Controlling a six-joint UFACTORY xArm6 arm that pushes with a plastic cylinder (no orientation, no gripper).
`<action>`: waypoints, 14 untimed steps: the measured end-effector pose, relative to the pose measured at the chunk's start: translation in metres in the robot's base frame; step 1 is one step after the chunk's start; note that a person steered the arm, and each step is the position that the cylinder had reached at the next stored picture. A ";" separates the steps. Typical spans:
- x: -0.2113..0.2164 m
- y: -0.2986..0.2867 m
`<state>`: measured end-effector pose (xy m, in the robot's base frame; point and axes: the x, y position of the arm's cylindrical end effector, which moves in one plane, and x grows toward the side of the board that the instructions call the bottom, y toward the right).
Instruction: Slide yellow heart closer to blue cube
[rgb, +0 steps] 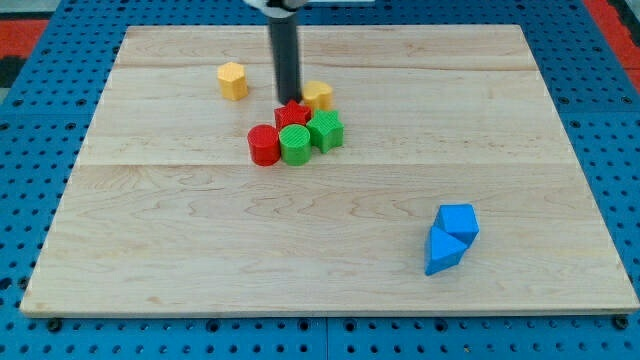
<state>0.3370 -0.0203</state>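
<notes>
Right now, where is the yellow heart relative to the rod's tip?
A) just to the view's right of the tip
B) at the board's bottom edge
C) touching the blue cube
A: the yellow heart sits just right of my tip, far from the blue cube.

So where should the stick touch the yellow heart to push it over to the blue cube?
Judging by the layout, press its upper-left side. The yellow heart sits at the view's top, the blue cube far toward the lower right. My tip is already just left of it, beside the red and green cluster.
</notes>
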 end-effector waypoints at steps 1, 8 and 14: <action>0.000 0.068; 0.077 0.196; 0.130 0.138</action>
